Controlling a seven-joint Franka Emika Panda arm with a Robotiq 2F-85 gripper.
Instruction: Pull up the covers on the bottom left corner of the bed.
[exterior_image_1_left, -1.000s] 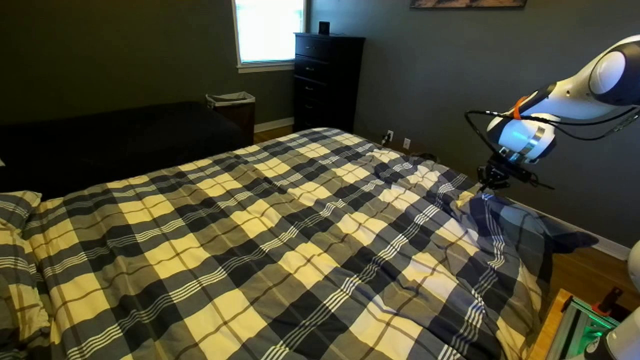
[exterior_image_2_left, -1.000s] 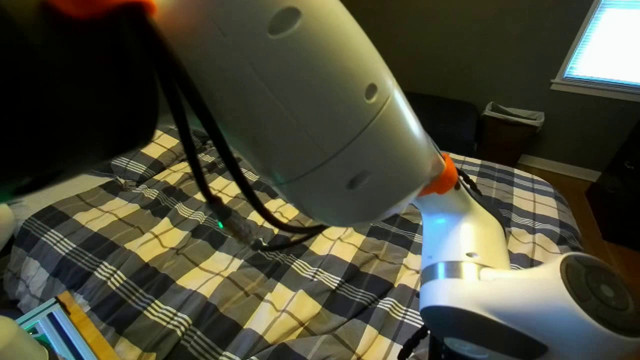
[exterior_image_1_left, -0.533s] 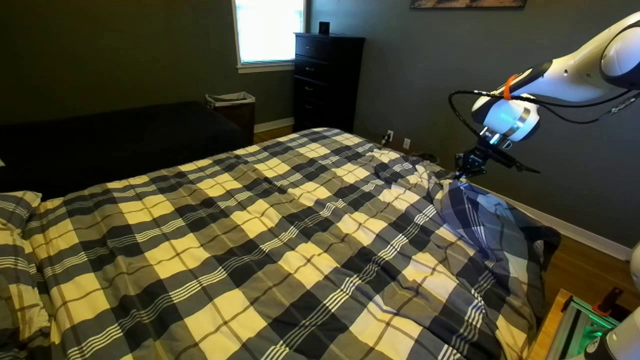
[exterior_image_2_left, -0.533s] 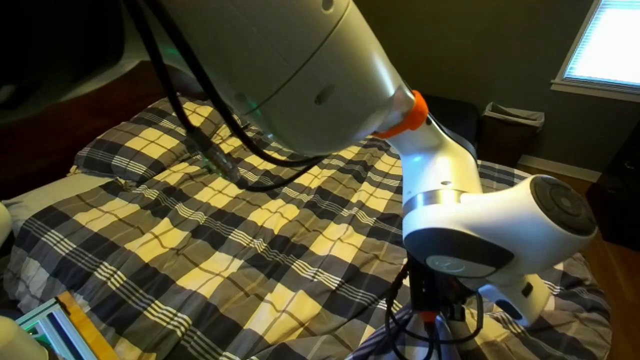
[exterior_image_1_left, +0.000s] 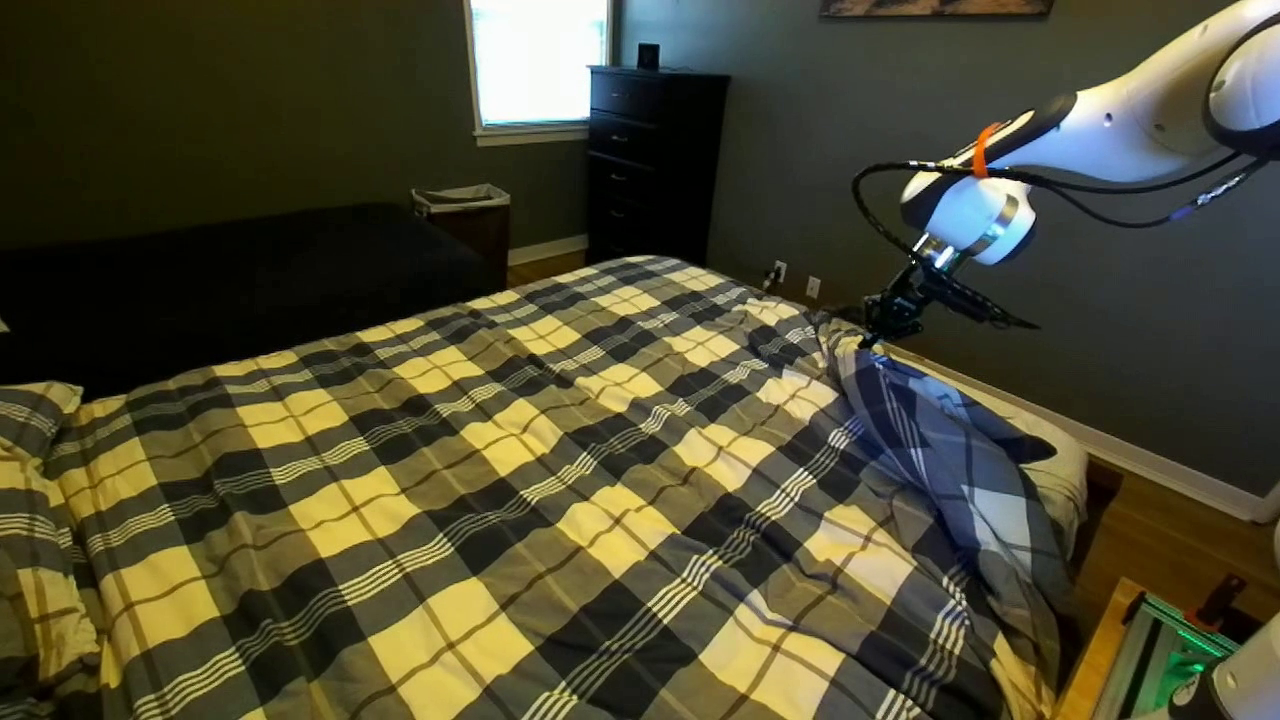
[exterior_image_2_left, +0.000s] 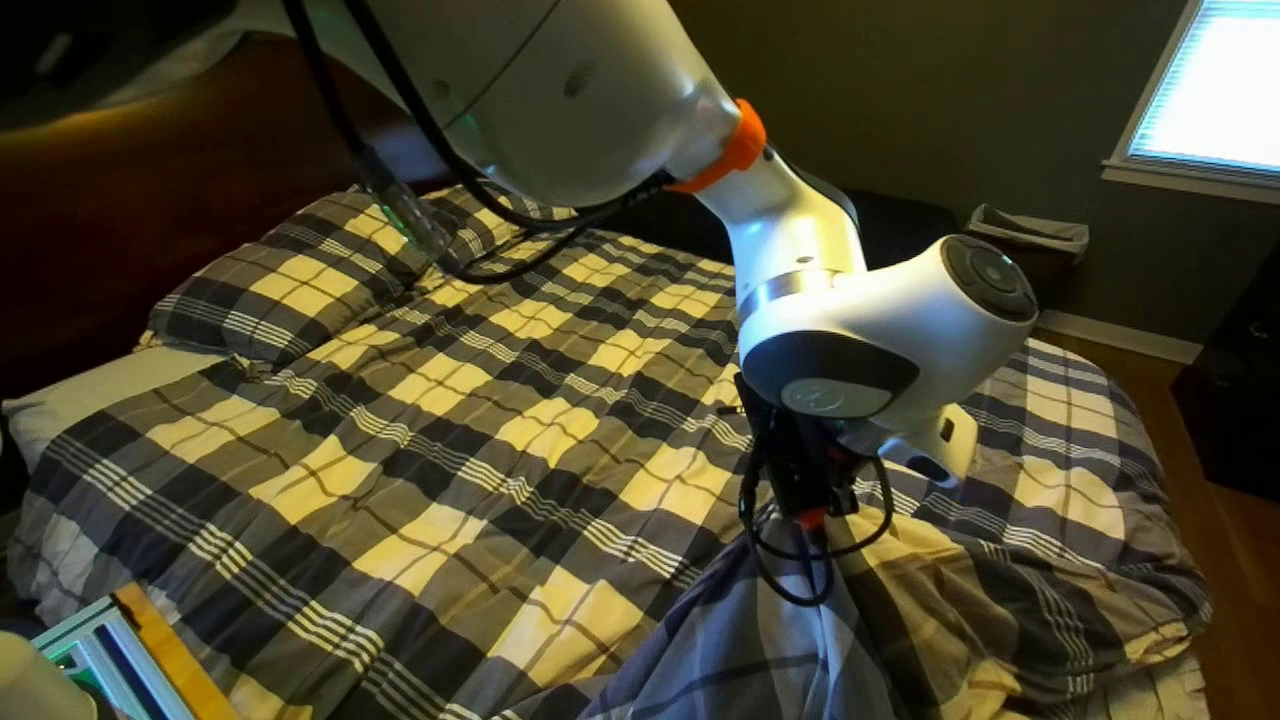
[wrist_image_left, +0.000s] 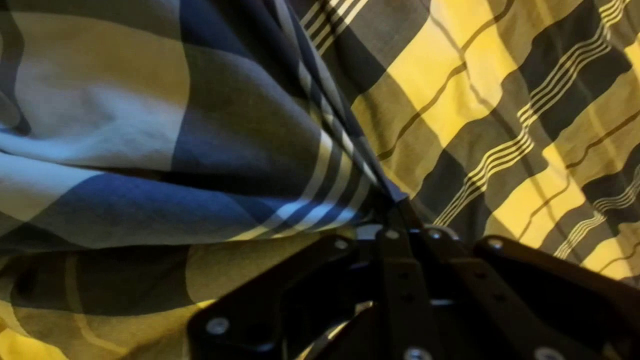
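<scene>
The covers (exterior_image_1_left: 560, 440) are a large plaid blanket in pale yellow, black and grey, spread over the bed; they also show in an exterior view (exterior_image_2_left: 500, 440). My gripper (exterior_image_1_left: 868, 342) is over the far right corner of the bed. In the wrist view its fingers (wrist_image_left: 404, 210) are shut on a gathered edge of the covers (wrist_image_left: 240, 135). The held part rises in a fold and shows its bluish-grey underside. The pale sheet of the bed (exterior_image_1_left: 1062, 478) shows where the corner is lifted. In an exterior view the wrist and cables hide the fingertips.
Plaid pillows (exterior_image_2_left: 290, 280) lie at the head of the bed. A wooden-edged stand (exterior_image_1_left: 1095, 650) is beside the near right edge. A dark couch (exterior_image_1_left: 250, 280), a hamper (exterior_image_1_left: 462, 220) and a black dresser (exterior_image_1_left: 655, 165) stand beyond. A grey wall (exterior_image_1_left: 1000, 200) rises behind the arm.
My gripper has moved left in the view with the wall behind it, drawing the held corner of the covers inward over the bed. The pale sheet at that corner has come into view.
</scene>
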